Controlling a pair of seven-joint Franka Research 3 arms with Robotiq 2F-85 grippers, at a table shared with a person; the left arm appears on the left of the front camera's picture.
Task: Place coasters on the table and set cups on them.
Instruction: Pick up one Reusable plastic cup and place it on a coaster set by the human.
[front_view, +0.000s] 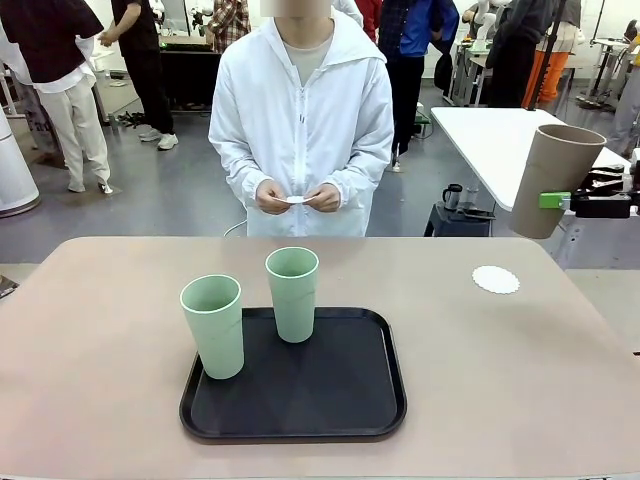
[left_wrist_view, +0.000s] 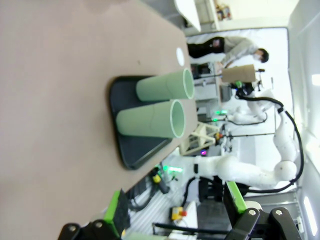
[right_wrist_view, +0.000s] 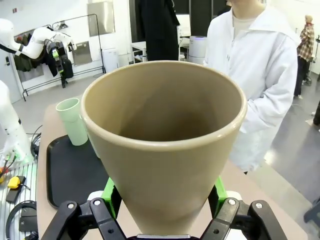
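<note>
While aloft, brown cup (front_view: 556, 172) within right tool (right_wrist_view: 165, 196)

A robotics lab: white robot arm (left_wrist_view: 240, 169), bare grey floor (front_view: 180, 200), bystanders (front_view: 60, 80).

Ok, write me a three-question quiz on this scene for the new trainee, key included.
1. True or false: the brown cup stands on the coaster.
2. Multiple choice: how many green cups stand on the black tray? A) one B) two C) three
3. Fill in: the right end effector is shut on the ___.

Key
1. False: the brown cup is held in the air, apart from the coaster.
2. B
3. brown cup
</note>
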